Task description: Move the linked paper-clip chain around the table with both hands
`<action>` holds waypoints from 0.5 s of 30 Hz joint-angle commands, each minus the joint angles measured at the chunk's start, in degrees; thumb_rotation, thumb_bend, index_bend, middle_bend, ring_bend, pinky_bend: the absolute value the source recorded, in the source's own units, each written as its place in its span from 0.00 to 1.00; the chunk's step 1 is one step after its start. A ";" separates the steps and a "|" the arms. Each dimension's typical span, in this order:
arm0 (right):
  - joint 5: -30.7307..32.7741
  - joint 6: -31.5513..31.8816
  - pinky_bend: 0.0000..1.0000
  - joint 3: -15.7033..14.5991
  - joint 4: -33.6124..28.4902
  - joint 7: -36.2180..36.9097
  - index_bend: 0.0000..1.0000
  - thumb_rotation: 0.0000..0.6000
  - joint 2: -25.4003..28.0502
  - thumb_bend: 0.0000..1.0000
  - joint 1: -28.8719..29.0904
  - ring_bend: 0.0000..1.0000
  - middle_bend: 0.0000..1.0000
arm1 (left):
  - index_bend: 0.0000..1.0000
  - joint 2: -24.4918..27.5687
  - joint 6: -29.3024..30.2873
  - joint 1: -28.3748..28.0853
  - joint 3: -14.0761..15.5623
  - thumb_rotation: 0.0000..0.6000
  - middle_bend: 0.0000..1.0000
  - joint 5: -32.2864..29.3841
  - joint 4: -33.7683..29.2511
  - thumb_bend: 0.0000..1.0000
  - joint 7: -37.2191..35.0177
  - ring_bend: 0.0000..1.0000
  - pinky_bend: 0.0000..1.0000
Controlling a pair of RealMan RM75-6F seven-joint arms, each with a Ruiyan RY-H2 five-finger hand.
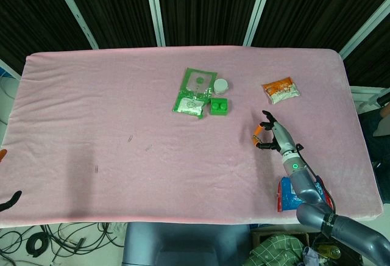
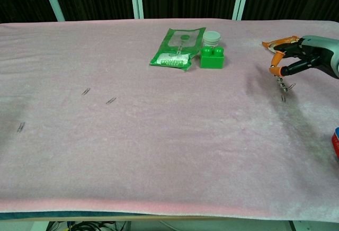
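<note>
Table (image 2: 159,157), covered in pink cloth, carrying the following, each placed relative to the green block (image 2: 212,58) near the far middle. Right hand (image 2: 303,60): well to the right of the block, slightly nearer the camera, fingers pinched on the top end of the paper-clip chain (image 2: 284,85). Chain: hangs from the orange fingertips (image 2: 276,60), lower end at or just above the cloth. Left hand: only a dark and an orange fingertip at the head view's lower left corner (image 1: 7,200); it is wide open. White jar (image 2: 212,38): just behind the block. Green packet (image 2: 179,46): just left of it. Orange snack bag (image 1: 281,90): far right. Loose paper clips (image 2: 85,91): well left.
</note>
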 commanded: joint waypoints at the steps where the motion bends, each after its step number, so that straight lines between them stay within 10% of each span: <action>1: 0.43 -0.79 0.21 -0.39 1.46 0.65 0.64 1.00 -0.64 0.31 -0.13 0.03 0.00 | 0.05 -0.05 -0.05 -0.01 0.00 1.00 0.01 -0.08 -0.05 0.21 0.16 0.00 0.00; 15: -0.99 -1.69 0.21 -0.62 4.85 3.14 0.64 1.00 -2.66 0.31 -0.03 0.03 0.00 | 0.05 -0.15 -0.49 -0.21 -0.03 1.00 0.01 -0.35 -0.06 0.21 0.49 0.00 0.00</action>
